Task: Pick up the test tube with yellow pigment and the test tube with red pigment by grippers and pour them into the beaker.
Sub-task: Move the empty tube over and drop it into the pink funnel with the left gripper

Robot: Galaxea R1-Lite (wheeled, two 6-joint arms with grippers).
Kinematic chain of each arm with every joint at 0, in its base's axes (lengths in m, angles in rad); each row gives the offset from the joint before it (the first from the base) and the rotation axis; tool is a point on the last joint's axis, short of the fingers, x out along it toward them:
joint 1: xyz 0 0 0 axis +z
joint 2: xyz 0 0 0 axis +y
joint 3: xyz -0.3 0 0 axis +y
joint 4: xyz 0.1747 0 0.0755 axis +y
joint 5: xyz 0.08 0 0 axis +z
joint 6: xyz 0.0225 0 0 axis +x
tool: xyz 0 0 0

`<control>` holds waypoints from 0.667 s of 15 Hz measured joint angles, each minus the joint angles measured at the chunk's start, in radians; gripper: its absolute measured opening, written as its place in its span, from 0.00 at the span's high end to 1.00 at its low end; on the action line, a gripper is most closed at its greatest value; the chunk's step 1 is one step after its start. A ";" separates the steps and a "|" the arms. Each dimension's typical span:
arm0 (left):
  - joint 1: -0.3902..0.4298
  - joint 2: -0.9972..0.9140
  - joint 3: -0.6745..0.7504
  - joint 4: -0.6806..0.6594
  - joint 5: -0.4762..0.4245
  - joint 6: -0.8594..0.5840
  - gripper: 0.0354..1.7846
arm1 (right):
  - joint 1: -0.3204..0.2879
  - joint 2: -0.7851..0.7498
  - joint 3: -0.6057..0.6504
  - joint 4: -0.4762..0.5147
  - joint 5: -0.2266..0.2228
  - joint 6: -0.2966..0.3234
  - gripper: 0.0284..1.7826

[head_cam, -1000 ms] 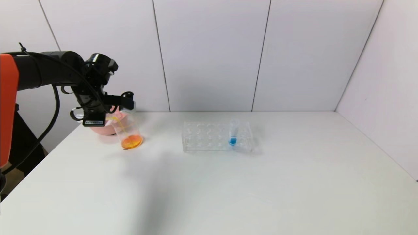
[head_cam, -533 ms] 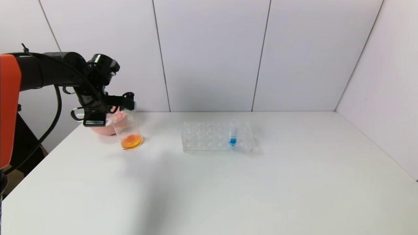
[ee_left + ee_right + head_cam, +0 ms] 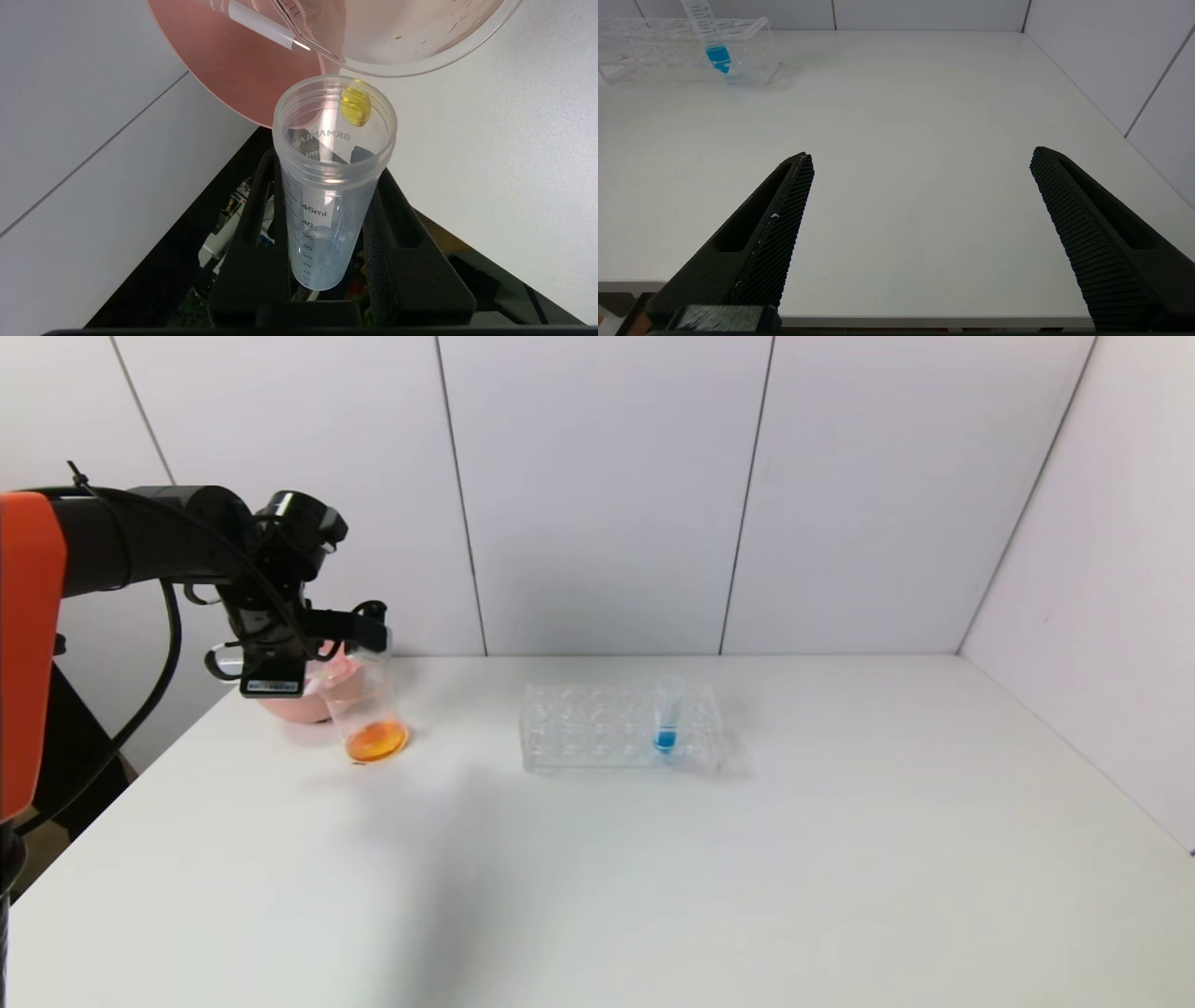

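The left gripper (image 3: pixel 327 210) clamps the clear, nearly drained yellow-pigment test tube (image 3: pixel 331 186) — mouth tipped over the small clear beaker (image 3: pixel 366 709) holding orange liquid. Well away from the beaker, the right gripper (image 3: pixel 920 196) hangs wide open — empty.

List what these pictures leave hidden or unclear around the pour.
- Head view: the left gripper and its wrist cover the tube with yellow pigment and the beaker rim.
- Left wrist view: the beaker and pink bowl are cut off by the frame edge.
- Right gripper: outside the head view, so where it sits is unclear.
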 joint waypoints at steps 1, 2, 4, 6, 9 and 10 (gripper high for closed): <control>-0.002 0.000 0.000 0.000 0.003 0.001 0.76 | 0.000 0.000 0.000 0.000 0.000 0.000 0.05; -0.003 0.000 0.000 0.000 0.005 0.000 0.76 | 0.000 0.000 0.000 0.000 0.000 0.000 0.05; -0.005 0.001 0.000 0.000 0.006 0.000 0.76 | 0.000 0.000 0.000 0.000 0.000 0.000 0.05; -0.005 0.002 0.000 0.000 0.018 0.000 0.76 | 0.000 0.000 0.000 0.000 0.000 0.000 0.05; -0.007 0.004 0.000 0.000 0.023 0.001 0.76 | 0.000 0.000 0.000 0.000 0.000 0.000 0.05; -0.007 0.004 0.000 0.000 0.023 0.001 0.76 | 0.000 0.000 0.000 0.000 0.000 0.000 0.05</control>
